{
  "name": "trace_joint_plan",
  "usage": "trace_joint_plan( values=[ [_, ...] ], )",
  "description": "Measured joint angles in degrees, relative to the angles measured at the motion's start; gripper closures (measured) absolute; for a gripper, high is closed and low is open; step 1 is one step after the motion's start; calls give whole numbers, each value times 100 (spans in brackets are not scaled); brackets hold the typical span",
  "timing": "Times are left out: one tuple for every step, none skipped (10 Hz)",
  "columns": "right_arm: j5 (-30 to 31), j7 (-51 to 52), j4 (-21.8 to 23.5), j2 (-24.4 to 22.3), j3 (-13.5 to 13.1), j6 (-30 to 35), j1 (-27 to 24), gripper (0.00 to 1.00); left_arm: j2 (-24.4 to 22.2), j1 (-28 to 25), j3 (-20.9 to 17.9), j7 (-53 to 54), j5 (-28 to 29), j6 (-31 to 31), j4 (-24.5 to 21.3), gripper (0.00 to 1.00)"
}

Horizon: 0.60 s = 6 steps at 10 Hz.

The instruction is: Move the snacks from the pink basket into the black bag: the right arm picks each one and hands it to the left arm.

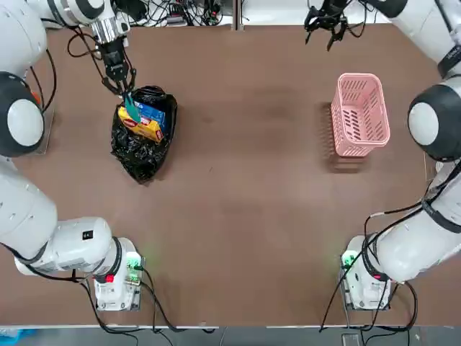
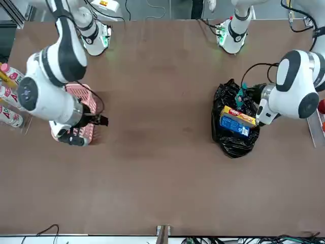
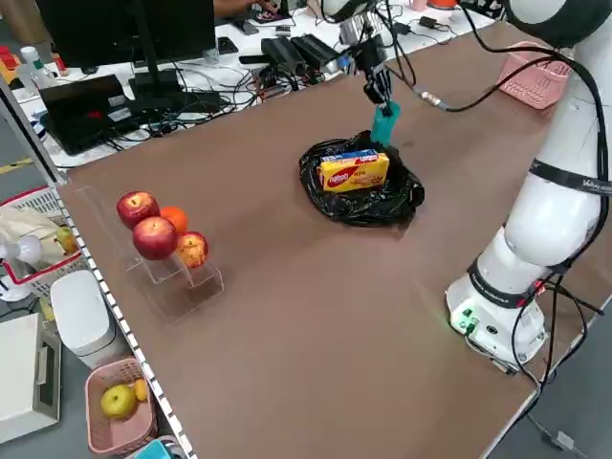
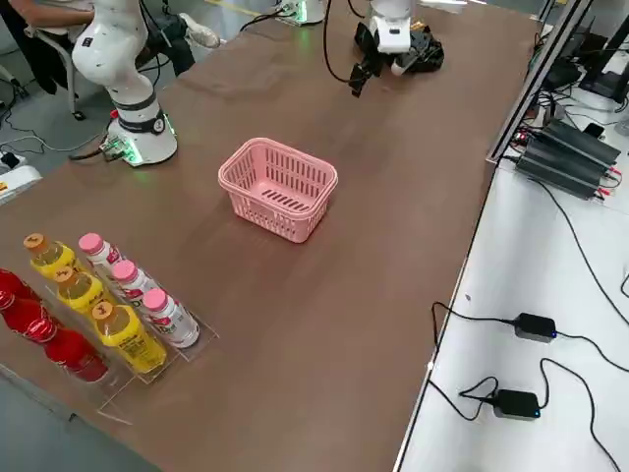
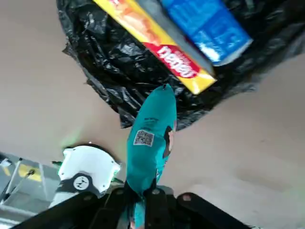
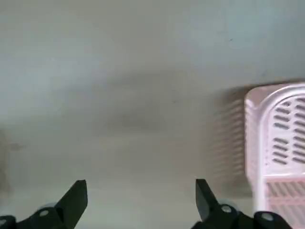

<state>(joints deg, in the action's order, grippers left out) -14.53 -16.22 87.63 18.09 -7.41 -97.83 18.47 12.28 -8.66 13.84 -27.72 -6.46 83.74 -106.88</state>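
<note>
My left gripper (image 1: 121,88) is shut on the top edge of the small teal snack (image 1: 131,109), which hangs just over the far rim of the black bag (image 1: 142,153). Inside the bag lie the blue pack (image 1: 153,114) and the long yellow-orange pack (image 1: 141,127). The left wrist view shows the teal snack (image 5: 150,138) pinched between the fingers, above the yellow pack (image 5: 157,45) and the blue pack (image 5: 205,26). At the right stands the pink basket (image 1: 359,114), with nothing in it. Beyond the basket, near the far edge, my right gripper (image 1: 323,26) is open and holds nothing.
A rack of bottles (image 4: 98,305) stands at the table's right side. Apples and an orange (image 3: 155,232) sit on a clear stand at the left side. Cables (image 1: 180,11) lie past the far edge. The arm bases (image 1: 115,277) occupy the near corners.
</note>
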Motion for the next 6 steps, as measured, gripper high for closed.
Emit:
trace_joint_plan(
  values=[
    [100,369,-3,-35,-4,110,-223,0,125,-10,3,26,131,32,-123,89],
    [228,641,-4,-105,-5,236,-405,0,286,-7,10,30,226,105,-174,89],
    [361,822,-3,-189,-6,375,-545,0,441,-6,14,30,306,239,-181,89],
    [511,931,7,-299,-6,484,-652,0,575,-14,14,30,372,434,-181,89],
    [636,989,32,-435,-6,550,-737,0,653,-50,13,30,399,634,-175,89],
    [764,1007,93,-597,-6,603,-794,0,668,-121,12,32,399,747,-144,87]
  ],
)
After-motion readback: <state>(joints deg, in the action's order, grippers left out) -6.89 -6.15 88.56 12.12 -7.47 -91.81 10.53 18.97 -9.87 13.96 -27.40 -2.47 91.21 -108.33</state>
